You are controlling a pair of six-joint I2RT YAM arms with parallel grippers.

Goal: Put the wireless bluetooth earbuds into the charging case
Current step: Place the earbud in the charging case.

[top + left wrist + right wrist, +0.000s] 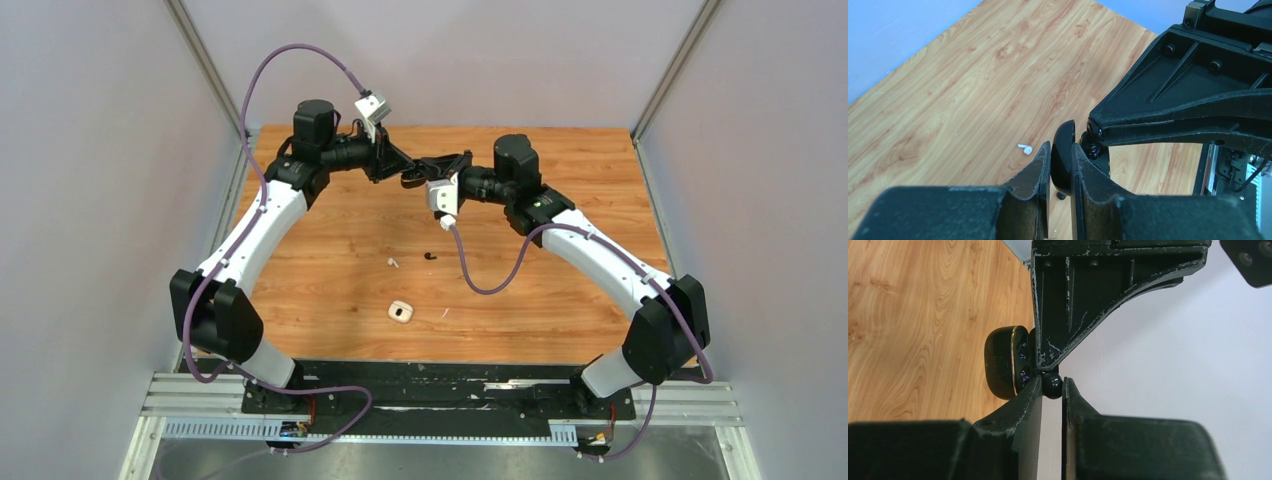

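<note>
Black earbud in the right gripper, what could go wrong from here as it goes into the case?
1. The black earbud is pinched only at the very tips of the right gripper. A nudge against the black case could pop it out and drop it to the table.
2. The left gripper clamps that case close to its opening, so the two grippers' fingers, nearly touching, may collide.

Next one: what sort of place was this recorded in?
Most likely a lab robot test cell: plain panel walls enclose a wood-grain tabletop, with an aluminium mounting rail along its near edge.
</note>
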